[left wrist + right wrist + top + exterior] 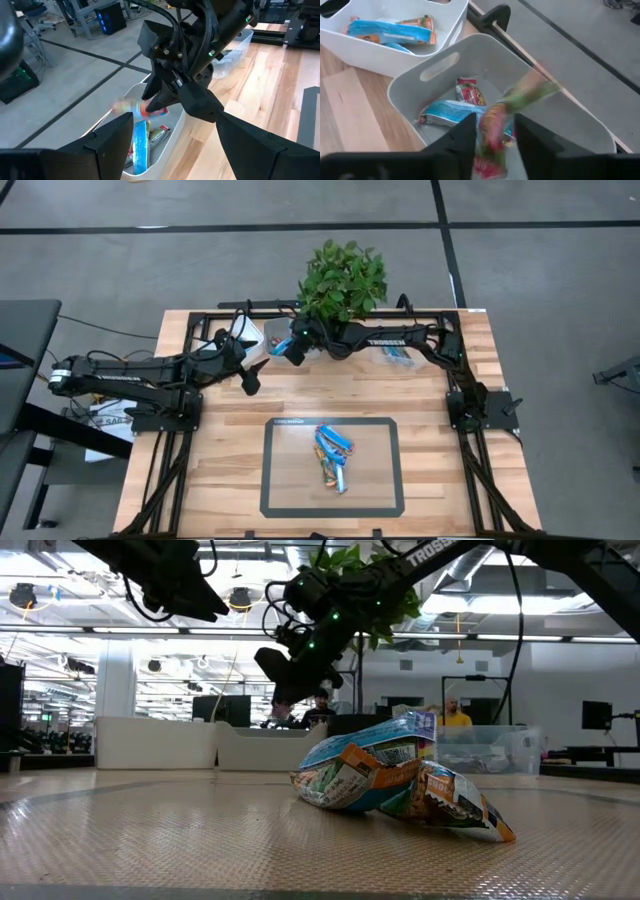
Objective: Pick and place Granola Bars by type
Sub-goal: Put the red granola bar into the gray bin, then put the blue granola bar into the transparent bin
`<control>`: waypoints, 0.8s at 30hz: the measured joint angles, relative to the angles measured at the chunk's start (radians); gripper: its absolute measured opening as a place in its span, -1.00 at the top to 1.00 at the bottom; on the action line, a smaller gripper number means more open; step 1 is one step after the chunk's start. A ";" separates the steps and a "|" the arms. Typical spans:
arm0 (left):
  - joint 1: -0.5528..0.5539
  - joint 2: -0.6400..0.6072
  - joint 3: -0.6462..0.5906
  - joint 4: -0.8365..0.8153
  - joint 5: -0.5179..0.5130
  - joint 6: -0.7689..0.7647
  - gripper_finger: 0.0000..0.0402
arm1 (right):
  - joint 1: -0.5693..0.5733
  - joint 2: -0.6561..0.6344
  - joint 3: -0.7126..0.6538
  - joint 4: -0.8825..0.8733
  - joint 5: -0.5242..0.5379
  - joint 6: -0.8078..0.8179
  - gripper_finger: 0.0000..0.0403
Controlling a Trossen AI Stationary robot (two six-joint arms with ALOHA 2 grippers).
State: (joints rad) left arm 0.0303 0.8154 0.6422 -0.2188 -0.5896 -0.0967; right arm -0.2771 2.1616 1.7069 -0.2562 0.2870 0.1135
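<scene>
the granola bar in transit (492, 131) has an orange-red and green wrapper and hangs between the fingers of the right gripper (492, 145), directly above the white tub (530, 70). it shows motion blur, so whether the fingers are clenched on it or have let it go cannot be determined. inside the white tub lie a blue-wrapped bar (447, 114) and a red-wrapped bar (470, 92). a second tub (350, 47) touches the white tub and holds several blue and orange bars. a clear tub (400, 352) with a blue bar stands farther from the white tub, past the potted plant (343, 277).

the left gripper (250, 380) hovers beside the white tub, over the worktop (430, 405); its fingers are spread apart and hold nothing.

progress, as judged: sorting is partly done. several bars are already in tubs. a pile of remaining bars (333, 456), blue and orange, lies on the grey mat (275, 470), well apart from the white tub, and is yet to be sorted.
</scene>
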 joint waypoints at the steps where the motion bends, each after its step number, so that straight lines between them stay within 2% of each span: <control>1: 0.000 0.000 0.000 0.000 0.001 0.000 -0.39 | 0.000 0.000 0.000 -0.001 0.005 0.009 0.30; 5: 0.000 0.000 0.000 0.000 0.006 0.000 -0.39 | 0.005 0.000 0.000 -0.005 0.005 0.003 -0.01; 9: 0.000 0.000 0.000 0.000 0.004 -0.002 -0.39 | 0.023 -0.003 0.000 0.001 0.008 -0.016 -0.21; 16: -0.003 0.000 0.000 0.000 0.055 -0.004 -0.39 | 0.130 -0.078 -0.001 -0.034 0.005 -0.016 -0.22; 24: -0.039 0.000 0.000 -0.033 0.105 -0.003 -0.39 | 0.354 -0.215 -0.001 -0.379 -0.017 0.020 -0.21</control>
State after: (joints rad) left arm -0.0083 0.8158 0.6422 -0.2519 -0.4844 -0.1001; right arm 0.0766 1.9465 1.7061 -0.6348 0.2703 0.1334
